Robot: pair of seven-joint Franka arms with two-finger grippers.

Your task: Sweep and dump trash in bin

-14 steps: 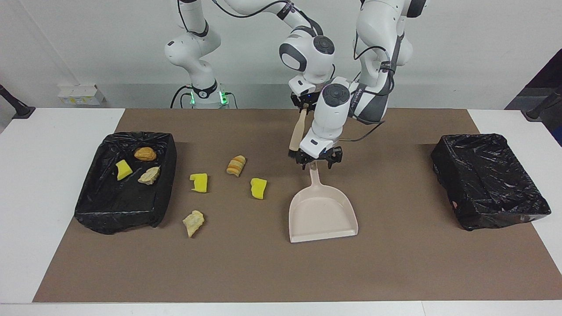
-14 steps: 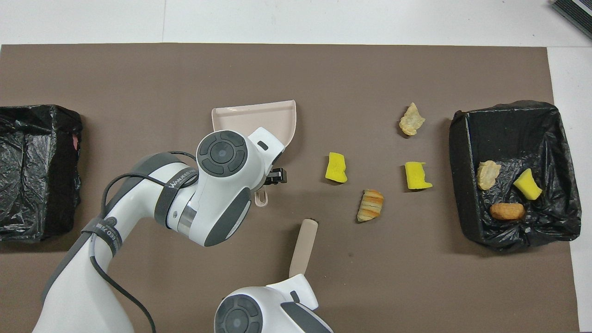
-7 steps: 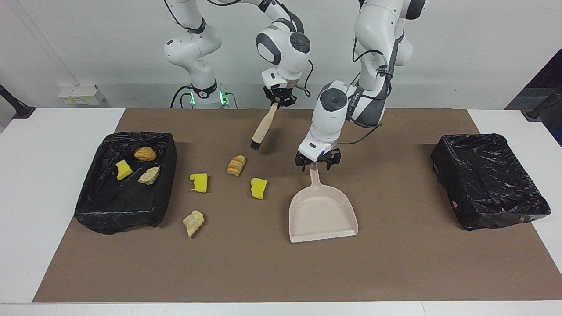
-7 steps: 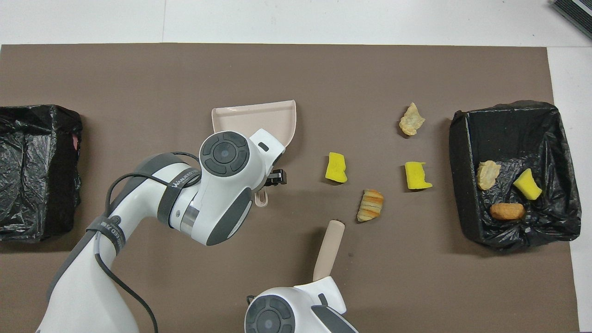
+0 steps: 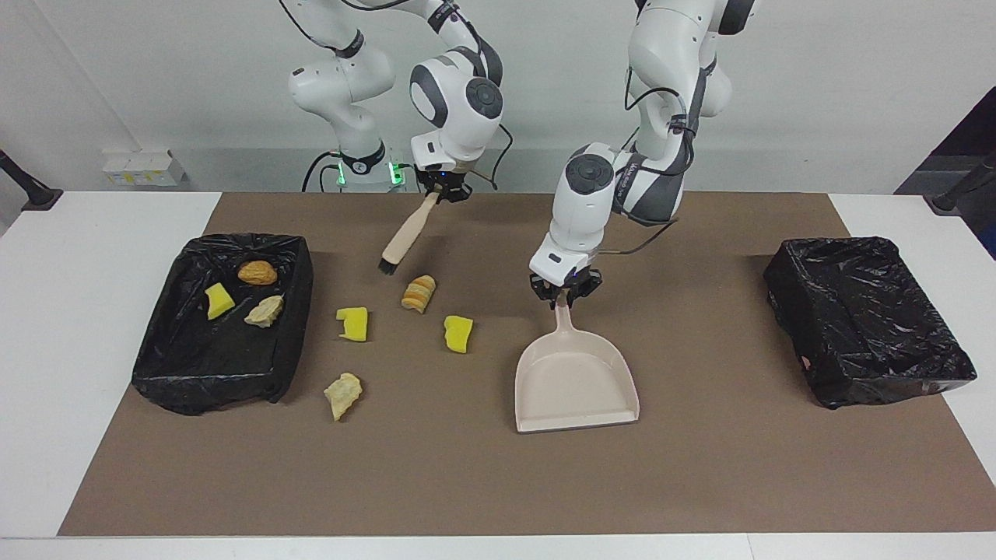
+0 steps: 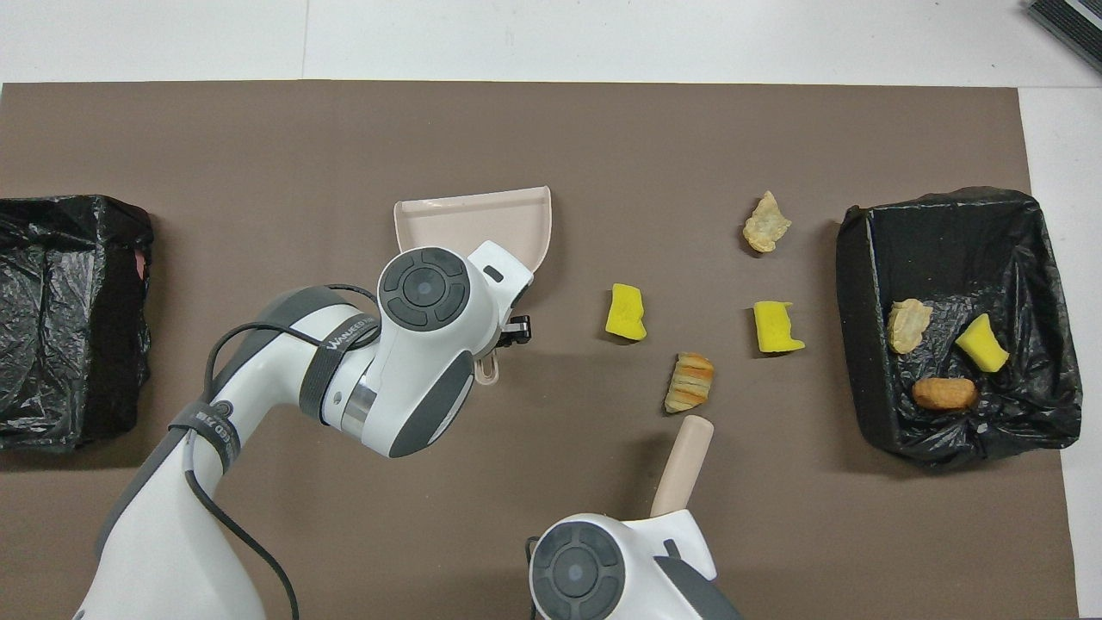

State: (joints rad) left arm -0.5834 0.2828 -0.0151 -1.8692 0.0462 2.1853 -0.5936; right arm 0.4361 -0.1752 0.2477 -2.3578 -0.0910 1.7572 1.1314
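Note:
Several trash scraps lie on the brown mat: a yellow wedge [image 5: 352,323] [image 6: 777,326], a striped lump [image 5: 419,293] [image 6: 690,382], another yellow wedge [image 5: 457,333] [image 6: 626,312] and a tan lump [image 5: 342,394] [image 6: 766,223]. Three more scraps sit in the black-lined bin [image 5: 233,389] [image 6: 861,258] at the right arm's end. My left gripper [image 5: 564,294] is down at the mat, shut on the handle of the beige dustpan [image 5: 576,381] [image 6: 473,220]. Held in the air by my shut right gripper [image 5: 442,191], the brush [image 5: 405,237] [image 6: 683,465] slants down over the mat beside the striped lump.
A second black-lined bin [image 5: 864,319] [image 6: 69,319] stands at the left arm's end of the table. White tabletop [image 5: 78,311] borders the mat on every side but the robot's.
The left gripper's fingers have closed on the dustpan handle, and the pan shifted slightly. The right arm has carried the brush toward the right arm's end, to beside the striped lump.

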